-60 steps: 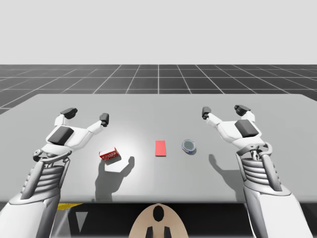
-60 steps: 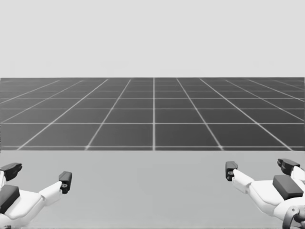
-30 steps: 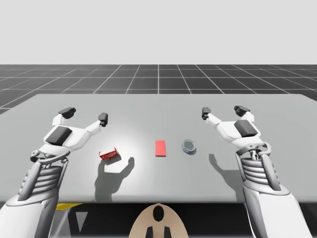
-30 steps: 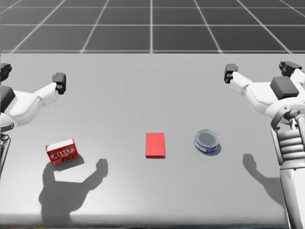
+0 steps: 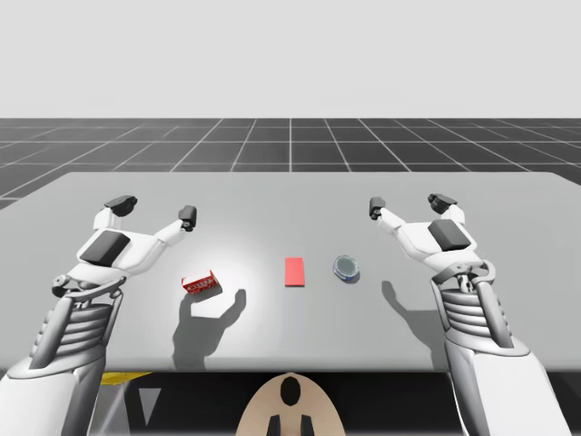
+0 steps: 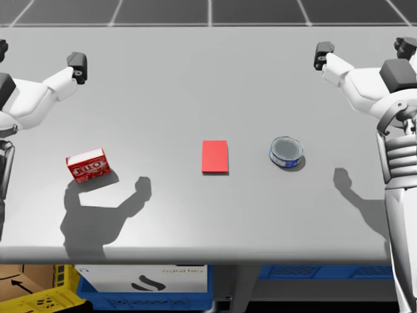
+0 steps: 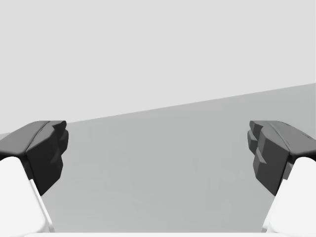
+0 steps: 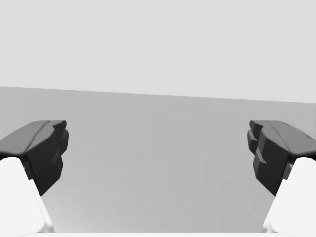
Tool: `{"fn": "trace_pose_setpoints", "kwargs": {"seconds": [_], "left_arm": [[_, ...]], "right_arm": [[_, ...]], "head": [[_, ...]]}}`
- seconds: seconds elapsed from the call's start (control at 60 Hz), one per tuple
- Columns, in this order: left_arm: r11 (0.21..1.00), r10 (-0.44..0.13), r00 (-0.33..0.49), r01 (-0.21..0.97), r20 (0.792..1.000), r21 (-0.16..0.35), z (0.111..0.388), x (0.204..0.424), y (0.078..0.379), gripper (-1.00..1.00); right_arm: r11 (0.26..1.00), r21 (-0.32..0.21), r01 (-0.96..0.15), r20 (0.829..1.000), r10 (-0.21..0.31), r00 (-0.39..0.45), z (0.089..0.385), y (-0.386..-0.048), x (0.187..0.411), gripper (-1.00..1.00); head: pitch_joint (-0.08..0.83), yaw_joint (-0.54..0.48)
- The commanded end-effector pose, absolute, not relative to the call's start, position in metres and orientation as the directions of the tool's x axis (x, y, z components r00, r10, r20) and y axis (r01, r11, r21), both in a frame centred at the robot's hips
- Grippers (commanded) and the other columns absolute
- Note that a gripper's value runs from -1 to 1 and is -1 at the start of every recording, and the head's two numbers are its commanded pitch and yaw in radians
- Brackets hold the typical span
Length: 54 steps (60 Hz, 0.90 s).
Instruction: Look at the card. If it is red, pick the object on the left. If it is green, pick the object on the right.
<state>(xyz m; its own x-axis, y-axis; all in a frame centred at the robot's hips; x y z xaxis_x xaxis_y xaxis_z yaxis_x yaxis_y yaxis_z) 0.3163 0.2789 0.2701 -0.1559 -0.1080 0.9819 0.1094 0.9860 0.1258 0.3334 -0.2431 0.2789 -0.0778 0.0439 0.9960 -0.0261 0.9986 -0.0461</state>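
Left hand hangs wide open at mid-left of the frame, red box lying untouched on the surface just below-right of it, red card at centre, right hand open too.

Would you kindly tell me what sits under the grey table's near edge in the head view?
Under the grey table I see a blue crate with a white box, a yellow crate and a brown cardboard box. The table hides whatever lies further back.

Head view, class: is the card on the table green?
No, the card between the red box and the round blue can is plainly red.
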Motion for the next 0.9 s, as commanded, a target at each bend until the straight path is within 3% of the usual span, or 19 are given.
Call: {"fn": "trace_pose_setpoints", "kwargs": {"seconds": [0.017,0.417,0.633,0.767,0.833,0.9], "left_arm": [[0.986,-0.107,-0.155,0.108,0.982,0.124,0.271,0.316,0.279,-1.00],[0.986,-0.100,-0.143,0.122,0.985,0.118,0.271,0.315,0.276,-1.00],[0.981,-0.068,-0.130,0.171,0.989,0.090,0.276,0.303,0.272,-1.00],[0.955,0.026,-0.052,0.296,0.998,-0.010,0.289,0.285,0.282,-1.00],[0.932,0.020,-0.017,0.362,1.000,-0.013,0.292,0.276,0.289,-1.00],[0.887,-0.038,0.024,0.462,0.999,0.023,0.291,0.266,0.302,-1.00]], "right_arm": [[0.998,-0.050,-0.028,0.996,0.048,-0.076,0.279,-0.243,0.334,-1.00],[0.998,-0.052,-0.034,0.996,0.050,-0.069,0.277,-0.241,0.333,-1.00],[0.998,-0.052,-0.032,0.997,0.050,-0.064,0.275,-0.241,0.333,-1.00],[0.998,-0.051,-0.030,0.997,0.049,-0.062,0.275,-0.242,0.333,-1.00],[0.998,-0.050,-0.029,0.997,0.048,-0.060,0.274,-0.242,0.333,-1.00],[0.998,-0.051,-0.029,0.997,0.049,-0.059,0.273,-0.242,0.334,-1.00]], "head": [[0.700,0.03],[0.744,0.35],[0.734,0.38],[0.725,0.37],[0.723,0.37],[0.722,0.37]]}}
